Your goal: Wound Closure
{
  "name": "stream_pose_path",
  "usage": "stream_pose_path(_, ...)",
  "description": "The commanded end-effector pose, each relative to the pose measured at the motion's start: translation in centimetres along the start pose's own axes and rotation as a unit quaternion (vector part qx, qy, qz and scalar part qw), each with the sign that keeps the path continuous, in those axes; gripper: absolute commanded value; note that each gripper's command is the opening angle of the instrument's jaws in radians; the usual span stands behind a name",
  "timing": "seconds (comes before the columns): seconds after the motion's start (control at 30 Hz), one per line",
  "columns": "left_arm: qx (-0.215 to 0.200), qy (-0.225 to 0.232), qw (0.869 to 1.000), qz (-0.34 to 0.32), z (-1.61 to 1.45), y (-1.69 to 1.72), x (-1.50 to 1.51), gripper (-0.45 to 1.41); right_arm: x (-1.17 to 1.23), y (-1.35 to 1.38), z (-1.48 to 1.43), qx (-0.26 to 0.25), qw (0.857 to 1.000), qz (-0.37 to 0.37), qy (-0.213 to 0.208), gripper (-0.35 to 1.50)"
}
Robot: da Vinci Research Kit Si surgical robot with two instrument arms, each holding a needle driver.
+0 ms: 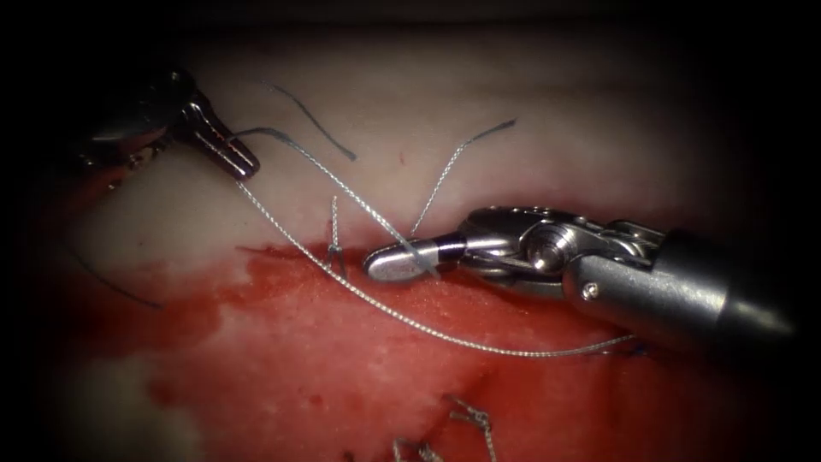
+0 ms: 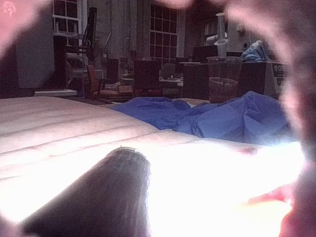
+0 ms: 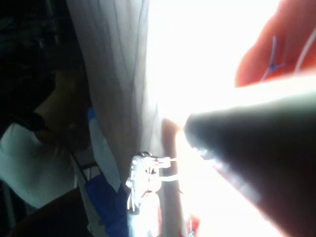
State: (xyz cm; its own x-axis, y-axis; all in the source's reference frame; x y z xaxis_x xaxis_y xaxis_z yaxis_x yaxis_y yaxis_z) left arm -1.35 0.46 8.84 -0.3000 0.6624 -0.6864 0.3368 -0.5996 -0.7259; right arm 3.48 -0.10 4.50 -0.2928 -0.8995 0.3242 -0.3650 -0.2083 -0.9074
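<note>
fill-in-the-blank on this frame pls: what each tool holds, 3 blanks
1. The left tool's end effector is shut on the ____.
2. The right tool's end effector has thread draped across it and lies over the ____ in the tissue.
3. The fluid on the tissue is ____ in colour.

Missing words: thread; cut; red

Pale tissue [image 1: 513, 77] under red fluid [image 1: 282, 342], thread [image 1: 385, 310] and cut ends of thread [image 1: 475, 419].
</note>
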Motion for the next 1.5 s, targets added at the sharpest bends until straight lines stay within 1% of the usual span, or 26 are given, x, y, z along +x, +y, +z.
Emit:
stream_pose_path(0.03,0.004,0.002,1.000,0.004,-0.05,-0.02,0.16,-0.45,-0.14,0.07,0.11,-0.012,1.000,-0.005,-0.003,-0.35)
stream_pose_path(0.2,0.007,0.001,1.000,0.005,-0.02,-0.05,0.13,-0.45,-0.18,0.14,0.11,-0.050,0.999,0.000,-0.021,-0.35)
stream_pose_path(0.3,0.013,-0.004,1.000,0.008,0.01,-0.09,0.06,-0.45,-0.24,0.17,0.07,-0.069,0.997,0.010,-0.046,-0.35)
stream_pose_path(0.33,0.020,-0.015,1.000,0.013,0.04,-0.11,0.02,-0.45,-0.26,0.17,0.07,-0.075,0.996,0.012,-0.055,-0.35)
stream_pose_path(0.37,0.031,-0.029,0.999,-0.006,0.11,-0.15,-0.04,-0.45,-0.28,0.17,0.07,-0.085,0.994,0.013,-0.071,-0.35)
stream_pose_path(0.43,0.041,-0.031,0.998,-0.039,0.17,-0.20,-0.09,-0.45,-0.28,0.18,0.07,-0.084,0.994,0.016,-0.064,-0.35)
stream_pose_path(0.5,0.050,-0.029,0.997,-0.050,0.19,-0.24,-0.11,-0.45,-0.28,0.18,0.05,-0.086,0.994,0.016,-0.060,-0.35)
stream_pose_path(0.53,0.050,-0.028,0.997,-0.056,0.18,-0.25,-0.12,-0.45,-0.28,0.18,0.03,-0.092,0.993,0.017,-0.068,-0.35)
stream_pose_path(0.57,0.053,-0.028,0.996,-0.059,0.17,-0.27,-0.13,-0.45,-0.28,0.19,0.01,-0.118,0.988,0.024,-0.095,-0.35)
stream_pose_path(0.63,0.061,-0.027,0.996,-0.059,0.19,-0.35,-0.17,-0.45,-0.27,0.22,0.00,-0.142,0.984,0.029,-0.102,-0.35)
stream_pose_path(0.7,0.087,-0.017,0.994,-0.068,0.22,-0.44,-0.20,-0.45,-0.29,0.25,0.03,-0.162,0.980,0.030,-0.115,-0.35)
stream_pose_path(0.87,0.114,-0.006,0.989,-0.089,0.29,-0.50,-0.24,-0.45,-0.34,0.29,0.05,-0.186,0.973,0.035,-0.128,-0.35)
stream_pose_path(0.97,0.132,-0.008,0.987,-0.092,0.34,-0.51,-0.30,-0.45,-0.40,0.31,0.04,-0.203,0.968,0.032,-0.148,-0.35)
stream_pose_path(1.07,0.144,-0.019,0.984,-0.100,0.40,-0.49,-0.35,-0.45,-0.45,0.32,0.00,-0.188,0.968,0.001,-0.167,-0.35)
stream_pose_path(1.1,0.142,-0.024,0.984,-0.106,0.42,-0.48,-0.36,-0.45,-0.47,0.31,-0.01,-0.184,0.967,-0.008,-0.176,-0.35)
stream_pose_path(1.13,0.131,-0.029,0.985,-0.109,0.43,-0.47,-0.37,-0.45,-0.48,0.31,-0.04,-0.181,0.966,-0.021,-0.183,-0.35)
stream_pose_path(1.2,0.098,-0.046,0.988,-0.107,0.46,-0.44,-0.40,-0.45,-0.51,0.31,-0.10,-0.165,0.965,-0.049,-0.200,-0.35)
stream_pose_path(1.23,0.082,-0.047,0.991,-0.099,0.46,-0.43,-0.42,-0.45,-0.53,0.30,-0.13,-0.157,0.963,-0.067,-0.208,-0.35)
stream_pose_path(1.27,0.058,-0.053,0.994,-0.075,0.48,-0.41,-0.44,-0.45,-0.55,0.28,-0.16,-0.143,0.960,-0.089,-0.222,-0.35)
stream_pose_path(1.37,0.012,-0.049,0.998,-0.047,0.53,-0.34,-0.48,-0.45,-0.59,0.24,-0.22,-0.100,0.951,-0.146,-0.252,-0.35)
stream_pose_path(1.5,-0.017,-0.035,0.999,-0.027,0.62,-0.24,-0.44,-0.45,-0.60,0.22,-0.24,-0.049,0.943,-0.176,-0.279,-0.35)
